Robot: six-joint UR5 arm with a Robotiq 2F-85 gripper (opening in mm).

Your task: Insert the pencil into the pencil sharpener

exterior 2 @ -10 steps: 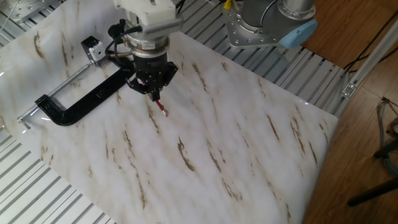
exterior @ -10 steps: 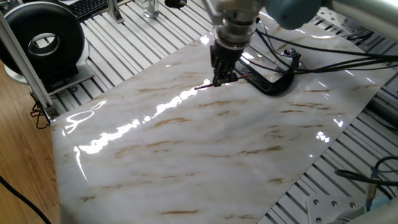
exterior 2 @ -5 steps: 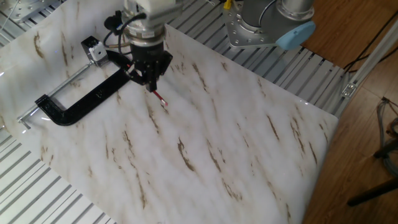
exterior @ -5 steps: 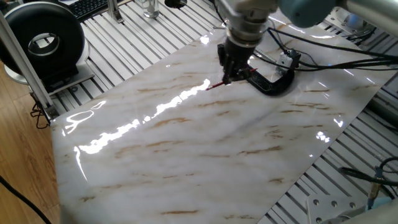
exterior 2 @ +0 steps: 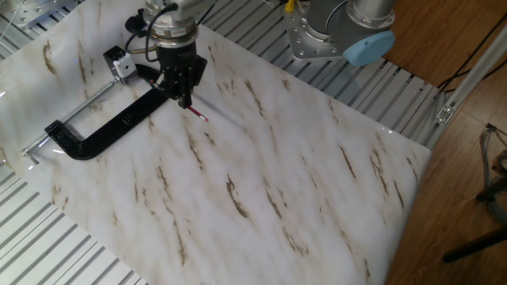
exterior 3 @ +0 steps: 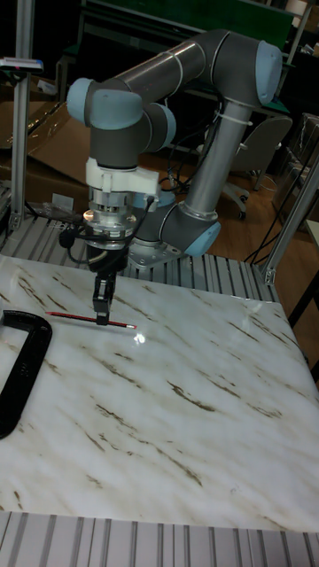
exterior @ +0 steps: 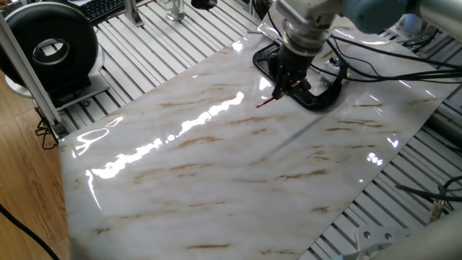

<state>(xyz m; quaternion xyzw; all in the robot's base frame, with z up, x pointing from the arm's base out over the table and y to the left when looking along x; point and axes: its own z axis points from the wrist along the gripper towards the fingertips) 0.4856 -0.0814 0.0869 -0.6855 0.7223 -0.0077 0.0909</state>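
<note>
The pencil is lying level in the air, clamped between the fingers well above the worktop. The sharpener is sitting near the fingers, beside the black clamp.

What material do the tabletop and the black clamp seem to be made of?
Tabletop: looks like marble, white with brown veins; its strong glare suggests a polished or laminated surface, so it may only be a marble-pattern sheet. Clamp: probably metal with a matte black coating; it has a rigid C-shape and a bare silver screw rod.
</note>
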